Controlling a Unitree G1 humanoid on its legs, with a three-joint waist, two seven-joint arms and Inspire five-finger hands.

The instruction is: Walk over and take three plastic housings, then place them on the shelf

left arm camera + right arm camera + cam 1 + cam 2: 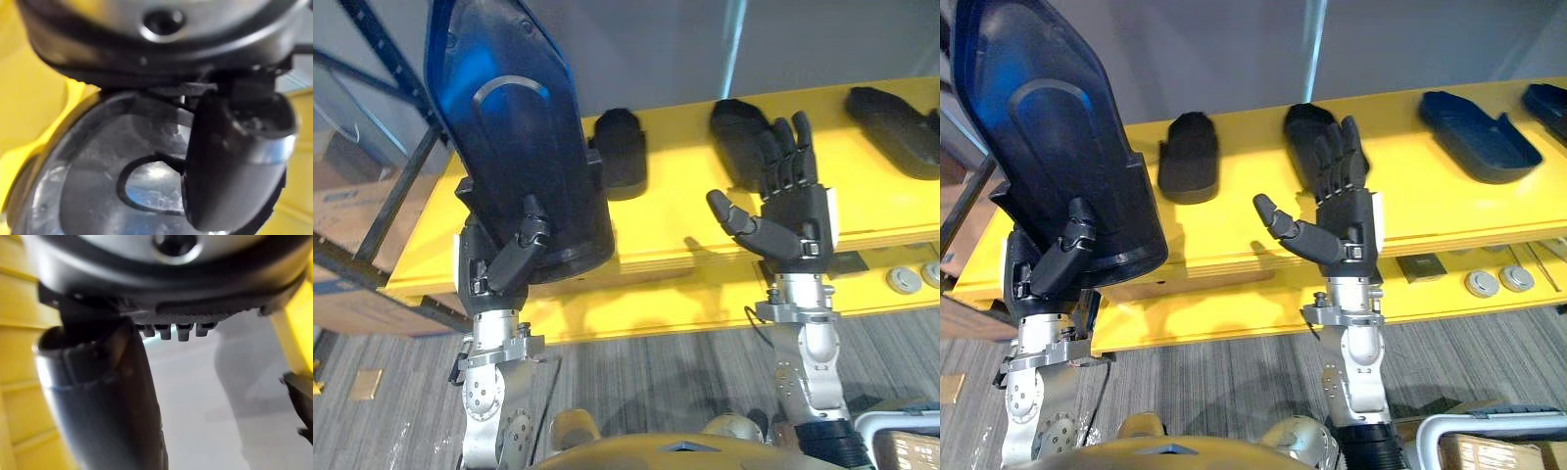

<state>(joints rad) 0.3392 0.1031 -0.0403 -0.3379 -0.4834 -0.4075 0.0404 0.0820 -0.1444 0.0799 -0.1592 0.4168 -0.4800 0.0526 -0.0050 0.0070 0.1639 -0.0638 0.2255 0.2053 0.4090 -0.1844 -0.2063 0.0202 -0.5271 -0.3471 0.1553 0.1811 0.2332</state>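
**Grip.** The left hand [509,257] is clamping the large housing [514,127] at its lower end, with the thumb curled across the front face. The housing is standing upright in front of the left end of the yellow shelf [675,230]. In the left wrist view the thumb is pressing against the housing's inner wall. The right hand [791,217] is hanging empty before the shelf, fingers straight and thumb spread.

**On the shelf.** A small housing [622,152], a middle housing [736,127] and a far housing [899,122] are lying flat and well spaced.

**Step in hand (judged).** The robot is setting the large housing down. The top needs tipping forward over the front lip so that the long face is lying flat. The fingers should be releasing only once the shelf is carrying the weight. The free right hand could be steadying the upper end.

**Edges and room.** The bare stretch at the shelf's left end is looking like the best landing area. The small housing is sitting just beside the held part's right flank, and the dark rack brace [391,186] is crossing close on the left. The clearance is looking tight on both sides.
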